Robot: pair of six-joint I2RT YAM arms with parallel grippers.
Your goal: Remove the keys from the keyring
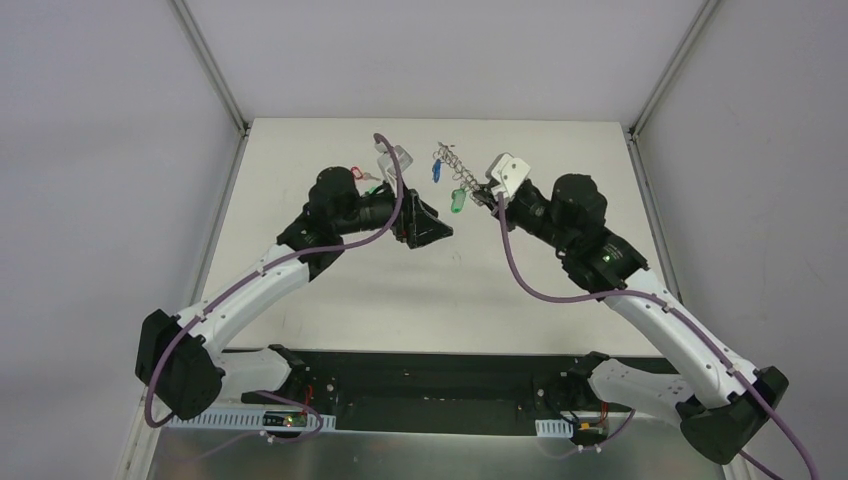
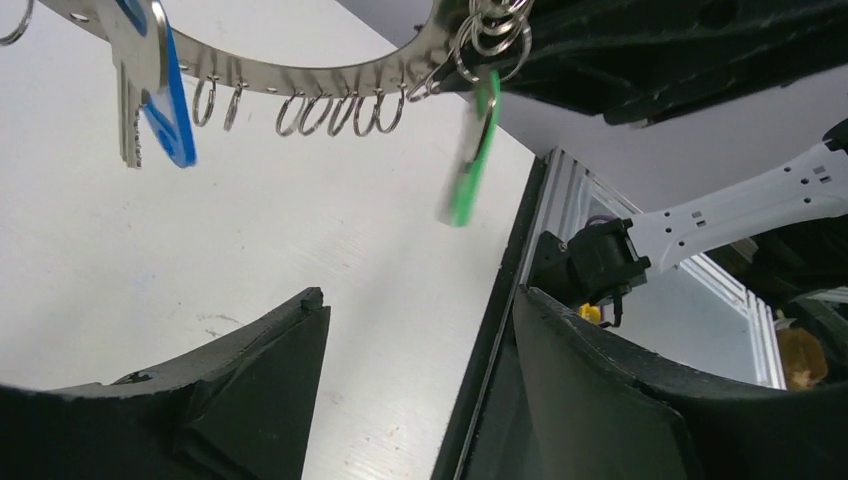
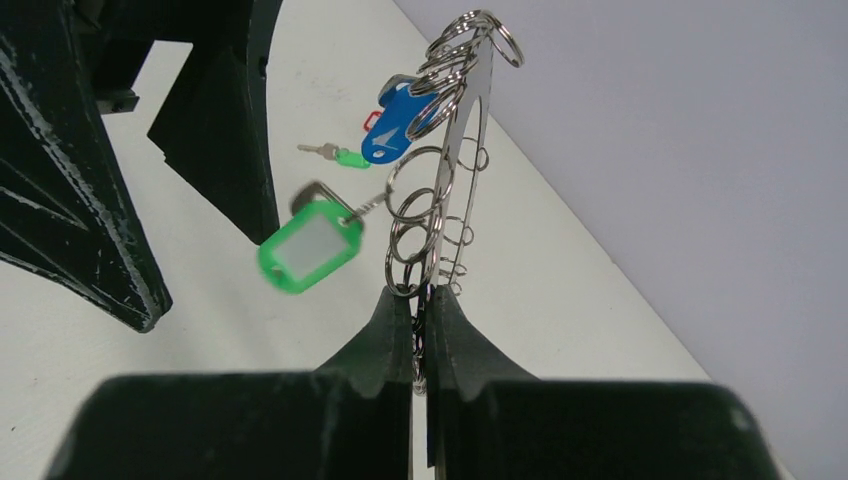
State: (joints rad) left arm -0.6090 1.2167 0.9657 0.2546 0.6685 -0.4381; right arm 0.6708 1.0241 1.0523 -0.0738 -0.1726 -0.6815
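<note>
My right gripper [image 3: 420,295] is shut on the edge of the keyring [image 3: 470,150], a flat grey metal ring with many wire loops, and holds it up above the table [image 1: 330,290]. A blue-tagged key [image 3: 400,118] and a green-tagged key [image 3: 308,248] hang from it; the green tag is blurred. In the top view the keyring [image 1: 452,160] sits just left of the right gripper [image 1: 484,194]. My left gripper [image 2: 415,300] is open and empty, below the keyring [image 2: 300,78] and near the green tag [image 2: 472,150]. A green-tagged key [image 3: 335,155] and a red tag [image 3: 371,120] lie on the table.
The left gripper [image 1: 432,228] is a short way left of and nearer than the hanging green tag [image 1: 457,200]. Grey walls with metal corner posts enclose the white table. The right arm's white link [image 2: 740,205] and the table's front rail [image 2: 490,330] show in the left wrist view.
</note>
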